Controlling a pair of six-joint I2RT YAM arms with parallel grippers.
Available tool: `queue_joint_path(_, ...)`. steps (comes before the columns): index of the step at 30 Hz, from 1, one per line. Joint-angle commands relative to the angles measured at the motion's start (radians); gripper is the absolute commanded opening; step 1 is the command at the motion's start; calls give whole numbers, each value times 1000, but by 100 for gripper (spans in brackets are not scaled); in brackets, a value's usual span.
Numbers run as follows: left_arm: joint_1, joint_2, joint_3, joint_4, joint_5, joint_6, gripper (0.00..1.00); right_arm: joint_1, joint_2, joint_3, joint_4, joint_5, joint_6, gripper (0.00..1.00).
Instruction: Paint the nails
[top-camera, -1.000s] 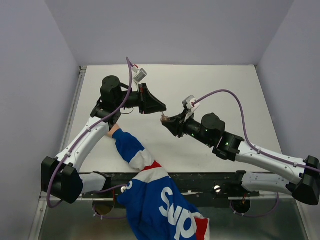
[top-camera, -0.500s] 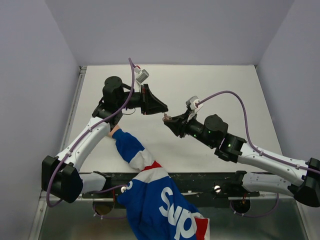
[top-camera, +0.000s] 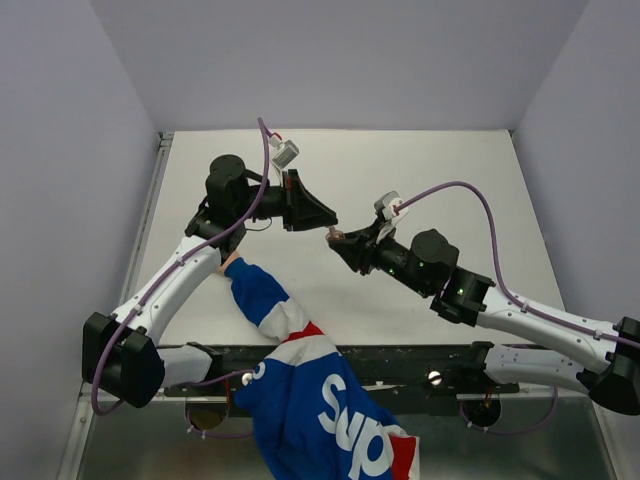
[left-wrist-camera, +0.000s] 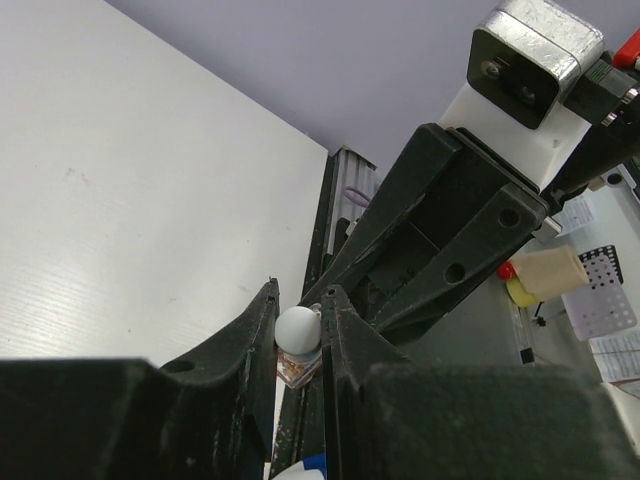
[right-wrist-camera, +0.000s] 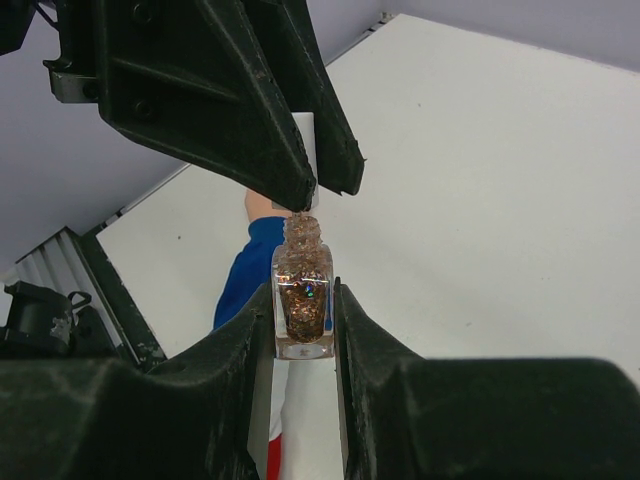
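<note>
Top view, mid-counter (top-camera: 450, 160): L jaws nearly closed, pinching a pale round cap (left-wrist-camera: 297, 328), tips aimed approx. 4 o'clock. R jaws part-open, clamped on the sides of a glitter polish bottle (right-wrist-camera: 302, 305), which stands upright in the R wrist view with its neck uncapped. L tips sit just at the bottle neck. Human hand (top-camera: 228, 263) lies at 8 o'clock of the bottle, partly under L arm (top-camera: 175, 275). Blue/white/red sleeve (top-camera: 290, 320) runs off toward 5 o'clock. Nails too small to make out.

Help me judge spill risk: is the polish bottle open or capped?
Open. The right wrist view shows the bottle, clamped between the right fingers, with a bare neck; the left fingers hold a pale cap.
</note>
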Motion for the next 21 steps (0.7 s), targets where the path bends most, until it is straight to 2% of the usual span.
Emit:
queue_joint_path(1,-15,-10,-27,55,-11,-23,0,6,-26,1,64,37,11,1)
queue_joint_path(21,-104,-29,-110,202,-103,-89,0,6,-73,-33,129,108,11,1)
